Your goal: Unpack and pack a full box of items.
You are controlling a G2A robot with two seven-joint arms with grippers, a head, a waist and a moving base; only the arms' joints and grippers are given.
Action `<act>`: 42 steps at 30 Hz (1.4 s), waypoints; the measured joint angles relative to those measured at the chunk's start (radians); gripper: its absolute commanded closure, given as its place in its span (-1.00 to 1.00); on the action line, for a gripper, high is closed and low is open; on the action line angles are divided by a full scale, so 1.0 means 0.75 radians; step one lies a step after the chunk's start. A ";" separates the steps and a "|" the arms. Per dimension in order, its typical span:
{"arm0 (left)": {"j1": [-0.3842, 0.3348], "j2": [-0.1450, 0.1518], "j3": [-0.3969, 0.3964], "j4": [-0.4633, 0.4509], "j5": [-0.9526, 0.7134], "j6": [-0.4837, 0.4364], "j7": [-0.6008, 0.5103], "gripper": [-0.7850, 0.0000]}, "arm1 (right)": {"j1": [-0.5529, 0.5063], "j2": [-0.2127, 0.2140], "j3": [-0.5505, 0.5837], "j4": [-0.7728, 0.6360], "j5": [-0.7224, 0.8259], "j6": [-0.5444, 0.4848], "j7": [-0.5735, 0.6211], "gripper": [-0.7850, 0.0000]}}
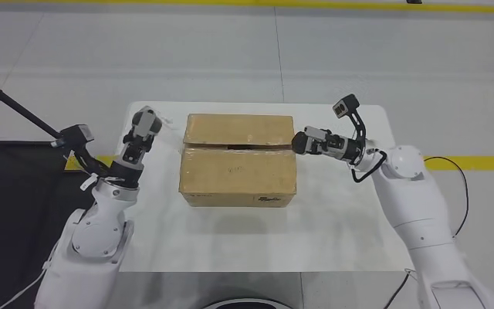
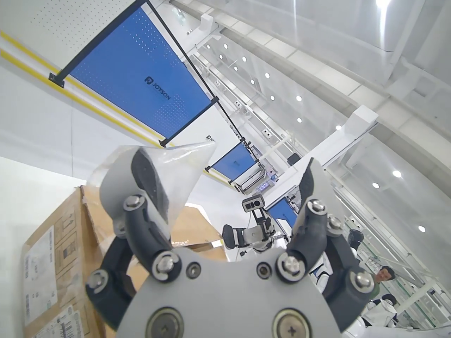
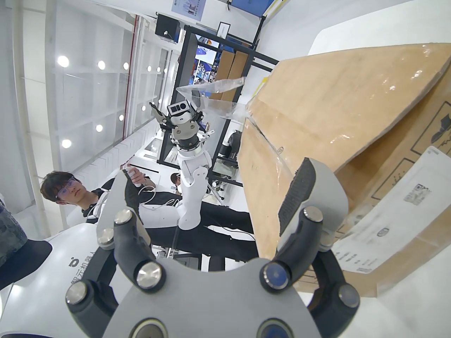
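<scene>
White table [image 1: 340, 224], closed box [image 1: 238, 166] dead centre. Looks stiff, probably heavy if full, so better worked open at the top seam than lifted. Left gripper [image 2: 225, 170] spread wide, gripping nothing, clear tape [image 2: 183, 170] stuck to it and likely to snag. Right gripper [image 3: 215, 177] wide open, empty, just beside the box's end.

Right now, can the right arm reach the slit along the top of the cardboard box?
Probably yes. The right end effector hangs open just beside the box, at the end of the seam, and nothing lies between them.
</scene>
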 measured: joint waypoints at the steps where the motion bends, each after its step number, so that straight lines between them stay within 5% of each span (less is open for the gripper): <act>1: -0.005 -0.001 0.008 0.000 0.003 0.004 -0.002 -1.00 | -0.002 0.001 0.004 0.003 0.003 -0.002 0.004 -1.00; 17: -0.115 -0.031 0.167 -0.042 0.107 0.090 0.020 -1.00 | -0.030 0.022 0.068 0.052 0.044 -0.031 0.064 -1.00; 42: -0.277 -0.091 0.461 0.072 0.288 0.162 0.018 -1.00 | -0.037 0.039 0.109 0.139 0.090 -0.059 0.131 -1.00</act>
